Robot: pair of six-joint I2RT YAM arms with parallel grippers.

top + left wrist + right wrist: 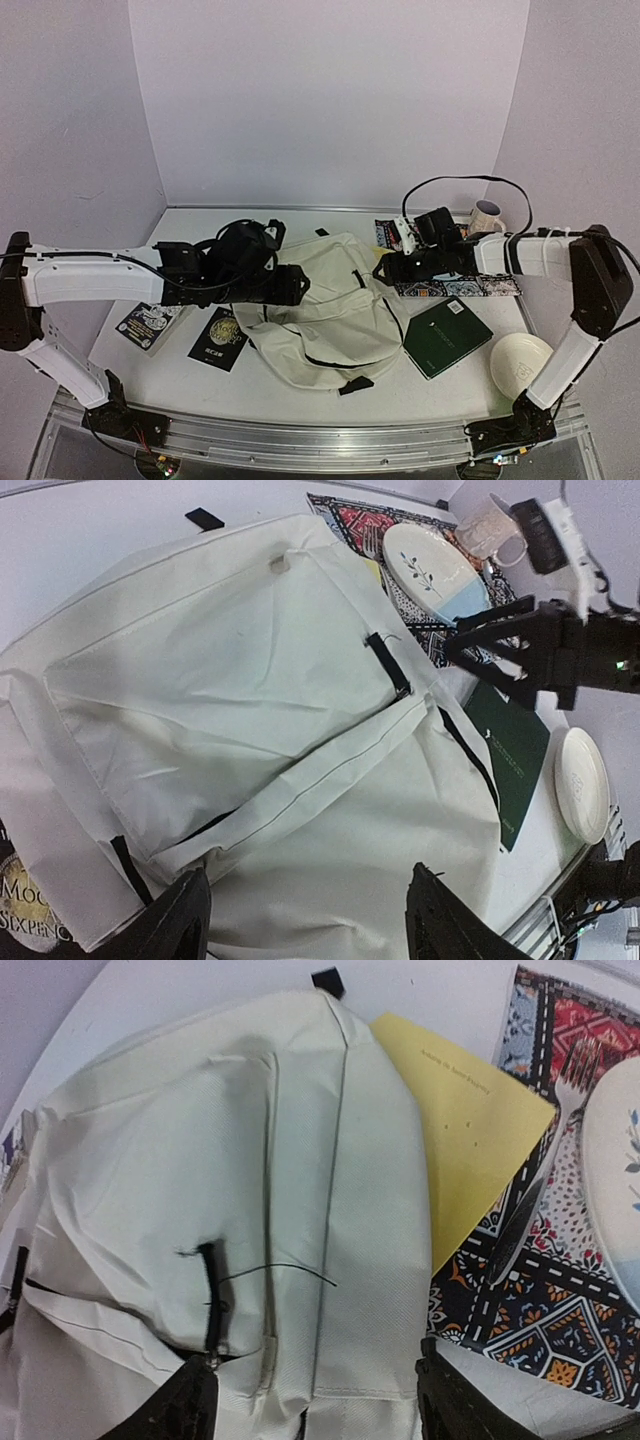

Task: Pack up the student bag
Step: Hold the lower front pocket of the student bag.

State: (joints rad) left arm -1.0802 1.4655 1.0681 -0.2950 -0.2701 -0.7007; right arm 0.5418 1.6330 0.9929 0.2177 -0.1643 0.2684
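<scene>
The cream student bag lies flat in the middle of the table, with black zipper lines and straps. My left gripper hovers over its left side, open and empty; in the left wrist view the bag fills the space between the fingers. My right gripper is at the bag's upper right edge, open and empty. In the right wrist view it spans the bag's top, with a black zipper tab just above its left finger.
A yellow notebook sticks out from under the bag onto a patterned mat, with a fork and a leaf-pattern plate. A green book, a white plate, a mug and two dark books lie around.
</scene>
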